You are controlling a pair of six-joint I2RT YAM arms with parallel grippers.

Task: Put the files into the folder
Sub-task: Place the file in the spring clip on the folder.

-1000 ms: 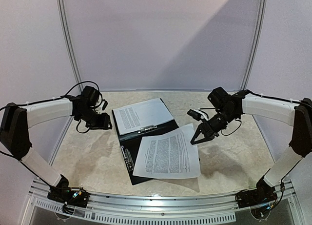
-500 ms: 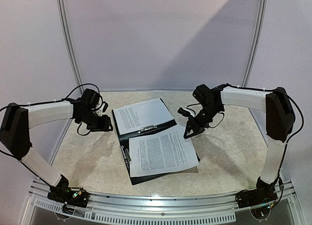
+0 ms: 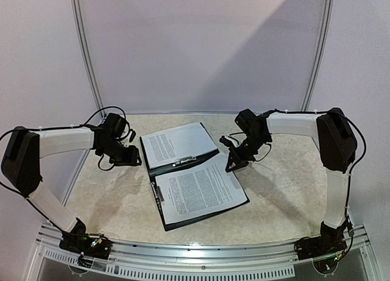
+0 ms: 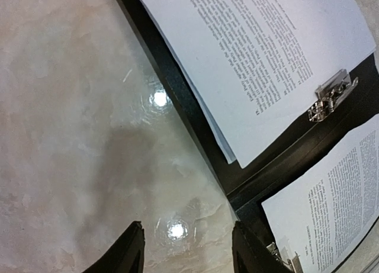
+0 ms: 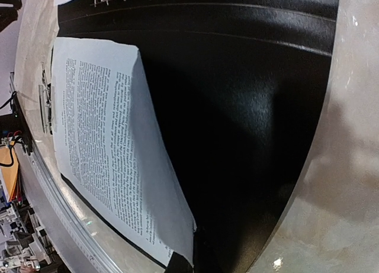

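The near sheet (image 3: 198, 192) is now squarely over the near half of the open folder (image 3: 208, 158). A second ago it was skewed and hung over the folder's right edge onto the desk (image 3: 286, 189). The right pincer (image 3: 231, 166) has travelled left with it and looks closed on the sheet's far right corner, though the wrist view shows only a sliver of its fingers. By that reading the loose page is still held up at its right edge and moving left, perhaps for tucking under the side clip (image 5: 45, 101). Farther back, the left pincer (image 4: 187, 234) hovers open and empty just beside the folder's left edge. The far sheet (image 3: 177, 144), possibly a thin stack, sits on the far half under a second clip (image 4: 330, 96). Count: one folder, two sheets showing, two clips, two pincers.
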